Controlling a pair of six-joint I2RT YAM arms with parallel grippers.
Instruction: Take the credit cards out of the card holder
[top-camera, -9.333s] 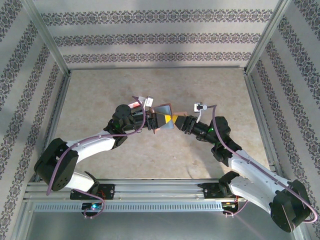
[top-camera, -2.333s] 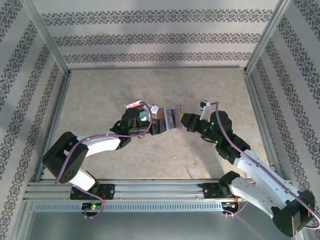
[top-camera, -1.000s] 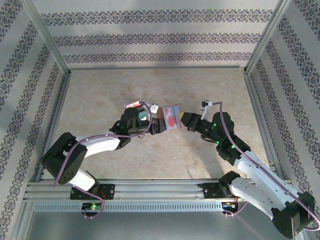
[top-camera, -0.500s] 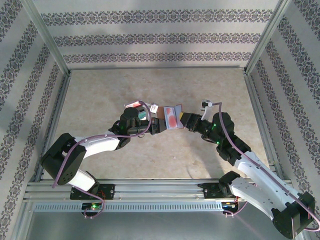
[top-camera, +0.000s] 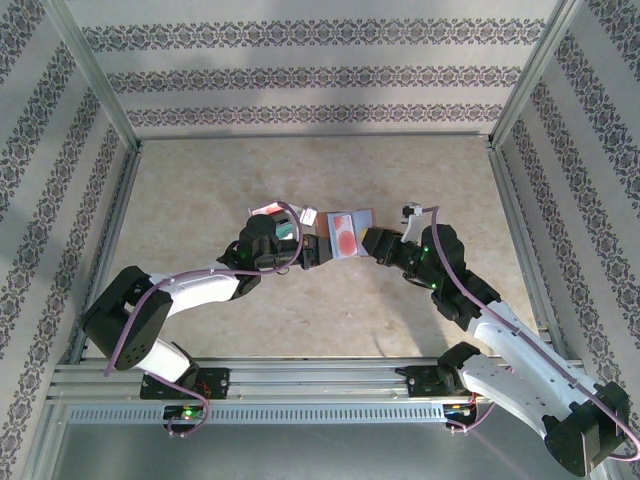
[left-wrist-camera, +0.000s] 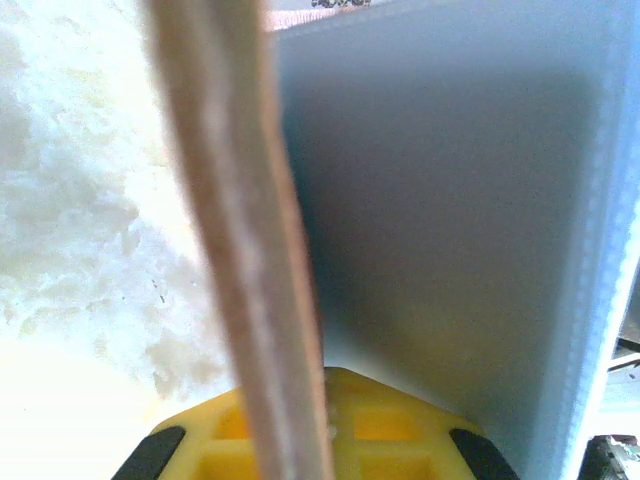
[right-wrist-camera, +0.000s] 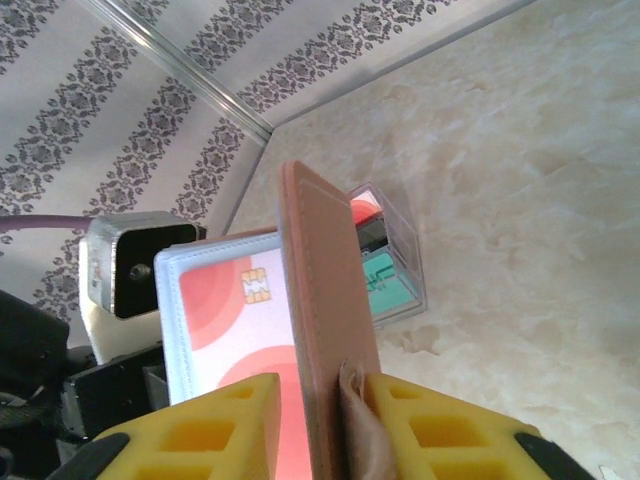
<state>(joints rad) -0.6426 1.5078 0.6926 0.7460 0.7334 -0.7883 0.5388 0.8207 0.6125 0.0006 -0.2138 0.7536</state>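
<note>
– While the card holder (top-camera: 347, 232) hangs raised off the table (top-camera: 200, 180) between both arms, what is the grip status?

– Left gripper (left-wrist-camera: 300, 440): fully closed on one brown cover edge. Right gripper (right-wrist-camera: 322, 410): jaws narrow, closing on the opposite flap. The holder stands open. One of the credit cards (right-wrist-camera: 215, 320), white with red circles, sits against its grey-blue lining. A small clear box of cards (right-wrist-camera: 388, 262) stands on the table beyond it.

– What fault conditions apply?

– Judged from this position, neither gripper is free to draw the card. Once both flaps are gripped, releasing either would likely let the holder swing shut or twist in the one grip left. The leather flap looks thin, so a light pinch may slip and drop the holder. If the sleeve is tight, a pull on the card may drag the holder out of the opposing jaws.

– Describe the workspace.

– Surface: the table is pale, marbled and flat. Enclosure: aluminium frame posts (top-camera: 95, 75), with walls (top-camera: 320, 70) papered in a striped damask pattern on three sides.
</note>
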